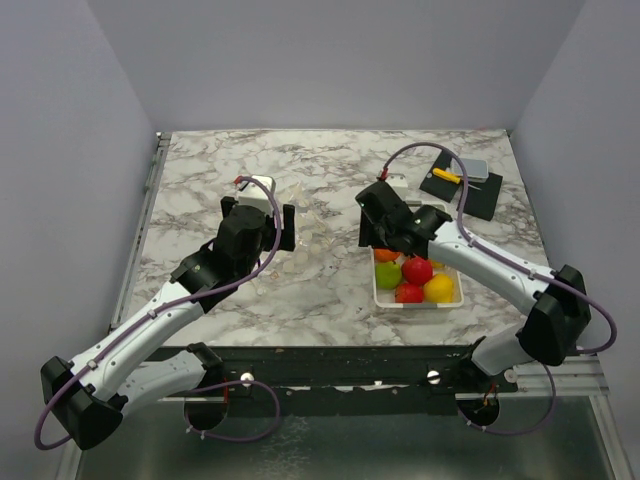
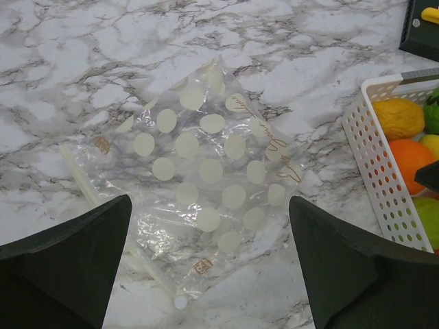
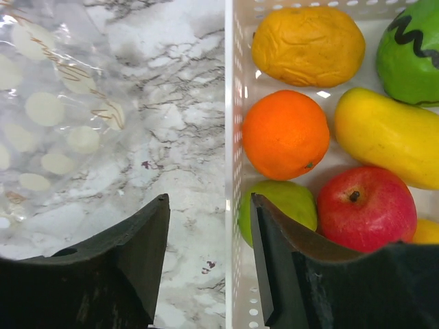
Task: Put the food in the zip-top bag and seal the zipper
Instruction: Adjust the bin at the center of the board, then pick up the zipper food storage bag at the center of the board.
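The zip-top bag (image 2: pixel 206 178), clear with pale dots, lies flat on the marble table (image 1: pixel 330 160); its zipper (image 2: pixel 140 262) runs along the near-left edge. My left gripper (image 2: pixel 209 202) hovers wide open over the bag's near corner, holding nothing. The food sits in a white slotted basket (image 3: pixel 233 137): a lumpy orange piece (image 3: pixel 309 44), an orange (image 3: pixel 285 133), a yellow fruit (image 3: pixel 384 147), a red apple (image 3: pixel 367 209) and a green fruit (image 3: pixel 285 205). My right gripper (image 3: pixel 209 199) is open and straddles the basket's left wall, one finger beside the green fruit.
In the top view the basket (image 1: pixel 420 306) stands near the table's front edge, right of the bag (image 1: pixel 315 225). A black pad (image 1: pixel 462 195) with a yellow item and a grey item lies at the back right. Grey walls enclose the table.
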Motion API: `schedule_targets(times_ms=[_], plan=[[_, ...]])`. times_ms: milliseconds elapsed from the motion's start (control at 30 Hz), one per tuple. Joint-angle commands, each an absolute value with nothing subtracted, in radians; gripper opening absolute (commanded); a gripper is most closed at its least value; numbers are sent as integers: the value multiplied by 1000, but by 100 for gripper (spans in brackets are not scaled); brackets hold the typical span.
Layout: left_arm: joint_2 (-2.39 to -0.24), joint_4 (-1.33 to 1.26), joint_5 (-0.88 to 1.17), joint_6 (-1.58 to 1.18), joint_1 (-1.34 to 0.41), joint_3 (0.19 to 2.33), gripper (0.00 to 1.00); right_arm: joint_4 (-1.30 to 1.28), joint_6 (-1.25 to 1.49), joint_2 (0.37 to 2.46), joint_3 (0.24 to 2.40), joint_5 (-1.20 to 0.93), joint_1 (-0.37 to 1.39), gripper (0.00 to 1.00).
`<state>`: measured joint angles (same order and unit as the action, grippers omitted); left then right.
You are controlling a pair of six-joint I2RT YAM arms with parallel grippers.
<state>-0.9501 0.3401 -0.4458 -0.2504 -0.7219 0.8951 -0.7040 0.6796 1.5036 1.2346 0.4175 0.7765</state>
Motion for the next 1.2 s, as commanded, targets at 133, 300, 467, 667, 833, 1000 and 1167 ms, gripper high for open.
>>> schedule_targets(times_ms=[133, 300, 467, 667, 833, 1000, 1167], plan=[[-887, 354, -531, -259, -719, 894, 99, -636, 605, 1410, 1265, 320, 799, 61], [-845, 354, -578, -260, -719, 891, 99, -587, 584, 1439, 1309, 261, 835, 69], [-816, 353, -602, -261, -719, 887, 98, -587, 566, 1532, 1410, 291, 895, 79], [-760, 352, -676, -272, -719, 878, 96, -596, 558, 1680, 1543, 313, 963, 85], [-689, 352, -779, -287, -719, 866, 95, -607, 555, 1781, 1636, 337, 1012, 87], [-600, 352, -880, -303, -719, 851, 92, -581, 567, 1852, 1680, 291, 1031, 87], [-517, 342, -950, -311, -718, 835, 90, -598, 551, 1957, 1777, 294, 1069, 87]])
